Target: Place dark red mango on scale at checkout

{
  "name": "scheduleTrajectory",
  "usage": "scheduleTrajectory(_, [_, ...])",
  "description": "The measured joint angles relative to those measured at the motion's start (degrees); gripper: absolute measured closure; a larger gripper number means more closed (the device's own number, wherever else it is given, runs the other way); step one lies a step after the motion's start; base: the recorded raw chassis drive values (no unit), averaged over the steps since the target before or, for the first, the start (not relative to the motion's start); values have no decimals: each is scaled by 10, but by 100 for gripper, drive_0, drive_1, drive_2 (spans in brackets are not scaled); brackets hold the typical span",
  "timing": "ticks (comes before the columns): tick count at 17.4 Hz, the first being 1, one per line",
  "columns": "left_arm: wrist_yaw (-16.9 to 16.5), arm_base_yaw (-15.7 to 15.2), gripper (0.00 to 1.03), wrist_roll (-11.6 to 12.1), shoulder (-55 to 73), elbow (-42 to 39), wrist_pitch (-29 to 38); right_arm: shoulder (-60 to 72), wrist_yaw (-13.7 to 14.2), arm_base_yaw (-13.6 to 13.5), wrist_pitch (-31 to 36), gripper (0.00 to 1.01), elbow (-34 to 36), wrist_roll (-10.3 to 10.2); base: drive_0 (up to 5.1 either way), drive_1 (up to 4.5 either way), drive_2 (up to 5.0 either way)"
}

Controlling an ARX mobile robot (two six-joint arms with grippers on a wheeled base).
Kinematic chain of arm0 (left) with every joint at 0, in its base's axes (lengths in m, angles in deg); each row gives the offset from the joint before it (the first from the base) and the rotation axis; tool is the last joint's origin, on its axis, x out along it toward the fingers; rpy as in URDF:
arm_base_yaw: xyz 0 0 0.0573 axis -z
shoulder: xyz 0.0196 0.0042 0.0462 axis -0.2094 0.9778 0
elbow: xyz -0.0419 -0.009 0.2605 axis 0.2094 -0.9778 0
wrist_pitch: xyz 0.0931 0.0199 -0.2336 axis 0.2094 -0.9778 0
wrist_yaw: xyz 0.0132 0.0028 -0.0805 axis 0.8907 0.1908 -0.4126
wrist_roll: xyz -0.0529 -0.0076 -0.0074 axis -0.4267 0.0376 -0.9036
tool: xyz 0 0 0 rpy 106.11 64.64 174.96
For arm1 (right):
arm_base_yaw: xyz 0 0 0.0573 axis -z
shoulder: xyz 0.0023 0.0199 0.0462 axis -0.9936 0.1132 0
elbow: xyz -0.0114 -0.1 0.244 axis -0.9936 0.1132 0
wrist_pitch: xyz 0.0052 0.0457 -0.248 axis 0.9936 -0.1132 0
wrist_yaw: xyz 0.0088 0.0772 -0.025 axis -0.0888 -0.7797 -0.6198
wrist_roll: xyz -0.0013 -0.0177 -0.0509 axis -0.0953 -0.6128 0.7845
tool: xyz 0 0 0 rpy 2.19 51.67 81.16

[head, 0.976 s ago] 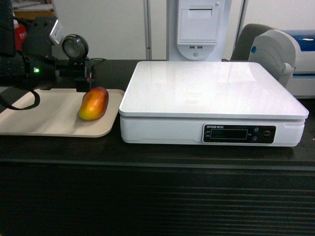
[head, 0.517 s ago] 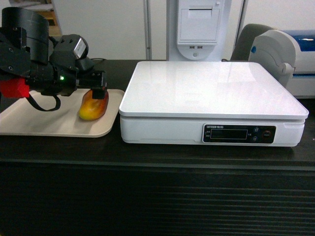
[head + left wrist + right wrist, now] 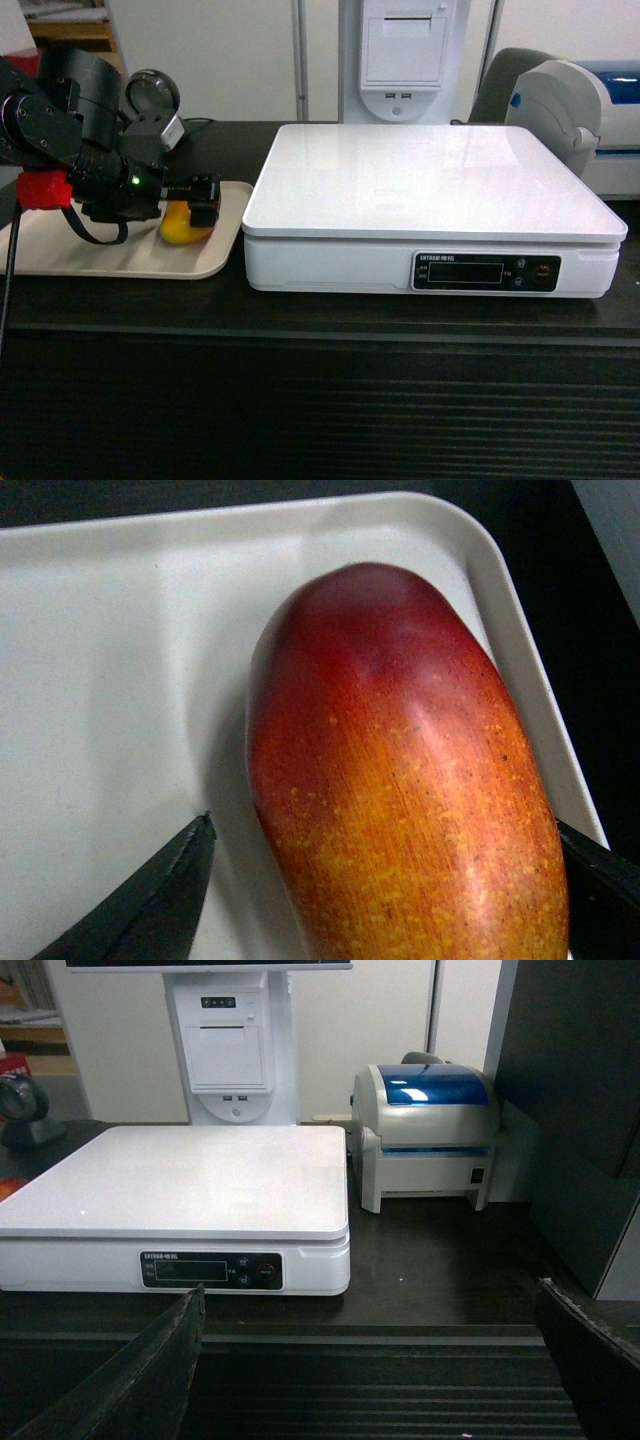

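Observation:
The dark red mango (image 3: 400,780) lies on a beige tray (image 3: 100,630), red end away from the camera. In the head view only its yellow end (image 3: 180,233) shows under the arm. My left gripper (image 3: 197,205) is open and straddles the mango (image 3: 382,820). Bare tray shows between the left finger (image 3: 170,890) and the fruit, and the right finger (image 3: 600,880) sits close against its other side. The white scale (image 3: 430,180) stands to the right on the black checkout counter (image 3: 300,310) with nothing on top. My right gripper (image 3: 370,1288) is open and holds nothing, in front of the counter's ribbed face, facing the scale (image 3: 180,1175).
A white receipt-printer stand (image 3: 400,50) rises behind the scale. A blue-and-white label printer (image 3: 590,100) sits to the scale's right. A round black scanner (image 3: 150,95) stands behind the tray (image 3: 100,250). A dark panel (image 3: 580,1110) stands at the far right.
The left arm moved down over the mango. Its fingers now sit on either side of the fruit. The mango has not moved.

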Motion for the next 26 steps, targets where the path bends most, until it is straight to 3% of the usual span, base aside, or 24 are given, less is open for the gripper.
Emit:
scheduleTrajectory(3, [-2, 6, 43, 0, 1, 0, -8, 0, 0, 0, 0, 3, 0, 0, 0, 0, 0])
scheduleTrajectory(10, [2, 10, 45, 12, -49, -52, 6, 0, 0, 0, 0, 3, 0, 0, 0, 0, 0])
scheduleTrajectory(16, [3, 65, 45, 5, -201, -99, 18, 0, 0, 0, 0, 3, 0, 0, 0, 0, 0])
scheduleTrajectory(19, [4, 99, 45, -16, -221, -95, 8, 0, 0, 0, 0, 3, 0, 0, 0, 0, 0])
scheduleTrajectory(20, [12, 116, 45, -33, -217, -83, -3, 0, 0, 0, 0, 3, 0, 0, 0, 0, 0])
scheduleTrajectory(22, [24, 149, 45, -63, -196, -43, -11, 0, 0, 0, 0, 3, 0, 0, 0, 0, 0])
scheduleTrajectory(26, [38, 204, 45, -97, -151, 25, -37, 0, 0, 0, 0, 3, 0, 0, 0, 0, 0])
